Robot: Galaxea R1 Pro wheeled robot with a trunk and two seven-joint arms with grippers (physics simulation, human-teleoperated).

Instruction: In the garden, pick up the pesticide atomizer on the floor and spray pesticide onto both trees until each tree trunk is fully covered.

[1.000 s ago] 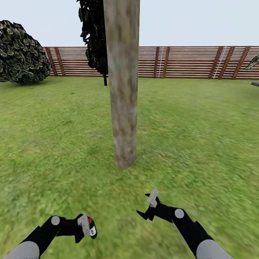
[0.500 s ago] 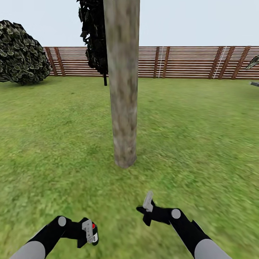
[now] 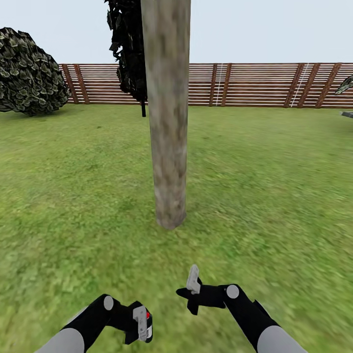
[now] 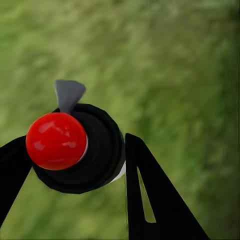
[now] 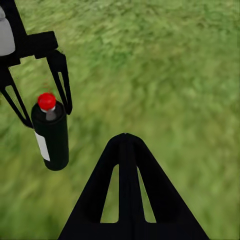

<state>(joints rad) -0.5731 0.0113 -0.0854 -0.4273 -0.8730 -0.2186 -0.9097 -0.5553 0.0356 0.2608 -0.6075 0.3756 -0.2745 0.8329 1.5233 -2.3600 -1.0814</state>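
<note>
A tree trunk (image 3: 167, 122), thick and mottled beige-grey, rises from the grass floor (image 3: 274, 186) straight ahead; its crown is above the picture's edge. The pesticide atomizer (image 3: 146, 324) is a dark bottle with a red top, and my left gripper (image 3: 139, 326) is shut on it low in the head view. In the left wrist view the atomizer (image 4: 95, 150) sits between the black fingers (image 4: 150, 195). The right wrist view shows the atomizer (image 5: 51, 137) hanging in the left gripper (image 5: 42, 107). My right gripper (image 3: 184, 294) is shut and empty beside it, short of the trunk; its fingers (image 5: 127, 190) are pressed together.
A brown slatted fence (image 3: 255, 84) closes the lawn at the back. A large dark shrub (image 3: 29, 73) stands at the far left, and a narrow dark conifer (image 3: 128, 49) stands behind the trunk. Open grass lies on both sides of the trunk.
My left gripper has carried the atomizer to the right and lower in the head view. The right gripper has drawn left and lower, closer to the left one. The camera has not moved.
</note>
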